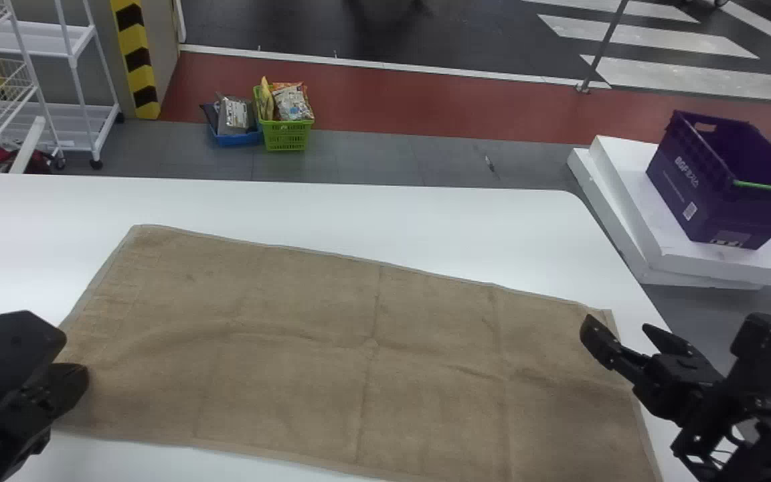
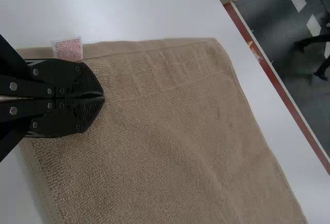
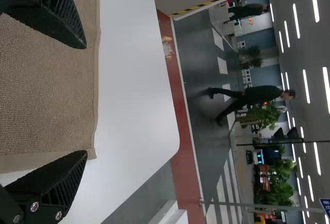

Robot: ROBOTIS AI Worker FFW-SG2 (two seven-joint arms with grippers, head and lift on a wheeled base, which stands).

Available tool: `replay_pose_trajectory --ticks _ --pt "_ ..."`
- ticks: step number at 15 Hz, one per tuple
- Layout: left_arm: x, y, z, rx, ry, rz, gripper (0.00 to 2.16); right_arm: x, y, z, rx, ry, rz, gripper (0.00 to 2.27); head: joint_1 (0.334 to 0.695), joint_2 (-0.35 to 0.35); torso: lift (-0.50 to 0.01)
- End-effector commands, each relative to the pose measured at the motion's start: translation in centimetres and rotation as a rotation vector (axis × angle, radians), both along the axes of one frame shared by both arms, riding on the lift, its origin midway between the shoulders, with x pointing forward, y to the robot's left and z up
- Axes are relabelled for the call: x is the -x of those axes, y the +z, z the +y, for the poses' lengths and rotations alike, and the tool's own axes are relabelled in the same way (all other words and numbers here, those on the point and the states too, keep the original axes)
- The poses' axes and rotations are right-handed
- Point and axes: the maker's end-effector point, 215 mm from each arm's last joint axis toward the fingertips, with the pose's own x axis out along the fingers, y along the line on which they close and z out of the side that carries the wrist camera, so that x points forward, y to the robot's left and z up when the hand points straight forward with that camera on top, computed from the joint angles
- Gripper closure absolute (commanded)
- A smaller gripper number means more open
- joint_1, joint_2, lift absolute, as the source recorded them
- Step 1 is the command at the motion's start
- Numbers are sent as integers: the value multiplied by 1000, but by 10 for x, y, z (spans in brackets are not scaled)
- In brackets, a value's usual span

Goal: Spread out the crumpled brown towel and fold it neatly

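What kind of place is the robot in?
It looks like a big indoor hall, maybe a robot test space, though I can't be sure. There's a white table, crosswalk stripes on the floor and rows of ceiling lights.

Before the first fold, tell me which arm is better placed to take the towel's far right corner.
The right, I'd judge: its gripper is open, beside that corner of the towel. The left gripper is shut over the towel's opposite end.

Towel [image 1: 292, 375] on table [image 1: 359, 214]; baskets [image 1: 287, 136] behind; crate [image 1: 713, 201] right.
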Motion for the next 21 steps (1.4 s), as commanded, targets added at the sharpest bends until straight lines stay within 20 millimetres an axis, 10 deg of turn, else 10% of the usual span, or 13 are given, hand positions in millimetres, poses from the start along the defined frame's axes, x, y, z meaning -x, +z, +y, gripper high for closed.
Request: replay_pose_trajectory --ticks 1,21 --pt "5 7 13 2 18 -13 1885 -1 -1 4 -3 6 0 76 695 -194 -128" --pt "42 2 33 25 24 34 1885 -1 0 6 -9 9 -5 76 695 -172 -128"
